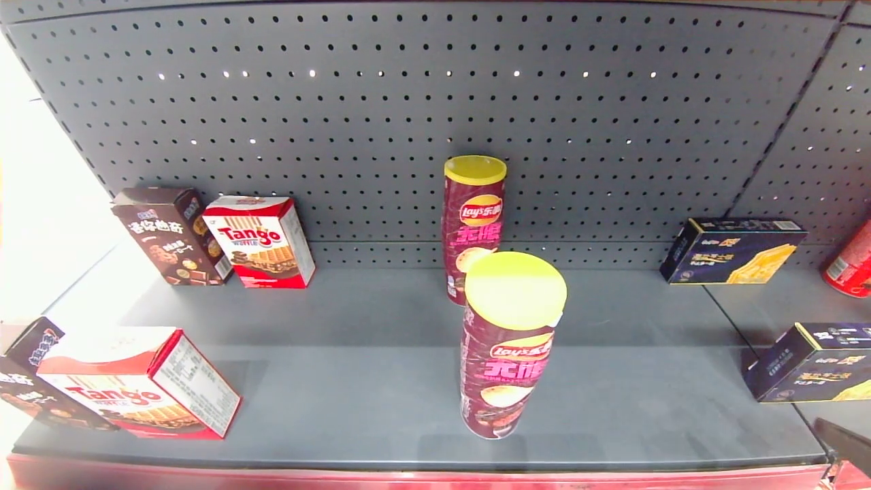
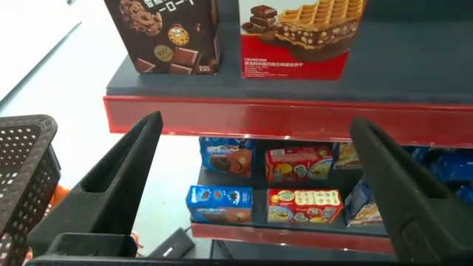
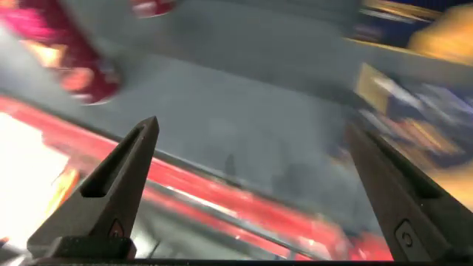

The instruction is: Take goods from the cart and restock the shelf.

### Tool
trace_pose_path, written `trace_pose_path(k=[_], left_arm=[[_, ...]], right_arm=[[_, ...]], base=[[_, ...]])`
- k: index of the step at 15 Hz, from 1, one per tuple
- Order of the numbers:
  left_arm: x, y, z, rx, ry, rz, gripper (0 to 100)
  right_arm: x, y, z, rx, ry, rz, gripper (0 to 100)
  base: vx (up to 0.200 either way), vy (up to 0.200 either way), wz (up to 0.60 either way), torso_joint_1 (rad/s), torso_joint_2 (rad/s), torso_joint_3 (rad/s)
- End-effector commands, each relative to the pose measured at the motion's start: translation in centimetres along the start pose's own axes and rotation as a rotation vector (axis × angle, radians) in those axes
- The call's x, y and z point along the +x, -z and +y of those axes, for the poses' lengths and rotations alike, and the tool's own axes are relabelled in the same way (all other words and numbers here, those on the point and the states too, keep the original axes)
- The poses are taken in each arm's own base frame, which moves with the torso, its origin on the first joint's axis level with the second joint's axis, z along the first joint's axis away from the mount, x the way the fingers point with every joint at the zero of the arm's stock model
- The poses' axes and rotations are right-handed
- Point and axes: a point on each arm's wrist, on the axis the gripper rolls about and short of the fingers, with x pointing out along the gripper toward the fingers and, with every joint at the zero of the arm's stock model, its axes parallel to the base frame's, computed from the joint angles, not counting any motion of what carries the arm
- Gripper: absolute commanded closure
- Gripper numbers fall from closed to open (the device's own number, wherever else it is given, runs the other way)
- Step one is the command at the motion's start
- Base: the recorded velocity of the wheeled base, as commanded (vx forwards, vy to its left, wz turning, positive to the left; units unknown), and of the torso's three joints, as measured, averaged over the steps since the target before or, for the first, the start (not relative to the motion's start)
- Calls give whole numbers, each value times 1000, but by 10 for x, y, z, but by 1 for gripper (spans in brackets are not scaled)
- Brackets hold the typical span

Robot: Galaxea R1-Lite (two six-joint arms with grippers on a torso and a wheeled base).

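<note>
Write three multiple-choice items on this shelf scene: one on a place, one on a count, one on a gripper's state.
1. Where does the front chip can stand on the shelf?
A) at the left end
B) mid-shelf, ahead of the rear chip can
C) at the right end

2. How many yellow-lidded cans stand there?
A) one
B) two
C) four

3. How is the left gripper?
A) open and empty
B) shut on a can
C) shut on a box

Answers:
1 B, it stands at the middle, nearer the front edge than the other can.
2 B, two yellow lids show in the head view.
3 A, its jaws stand apart with nothing between them.
</note>
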Motion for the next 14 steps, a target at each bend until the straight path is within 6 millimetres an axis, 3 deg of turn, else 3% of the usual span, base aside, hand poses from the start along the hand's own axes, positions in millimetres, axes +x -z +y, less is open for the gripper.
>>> trace_pose_path(k=[1,3,7,14], left_arm=[[0,0,0,-1,7,6,0],[0,0,0,-3,13,5,0],[0,0,0,-9,13,6,0],[0,-1,0,-24,13,4,0]], right_arm=[[72,-24,17,-62,-201,158,0],[102,-26,30,-97,-260,193,0],[132,-32,44,-140,-312,218,0],[162,-37,63,-164,-349,243,0]], base=[[0,0,0,0,0,0],[0,0,0,0,0,0],[0,0,0,0,0,0],[0,0,0,0,0,0]])
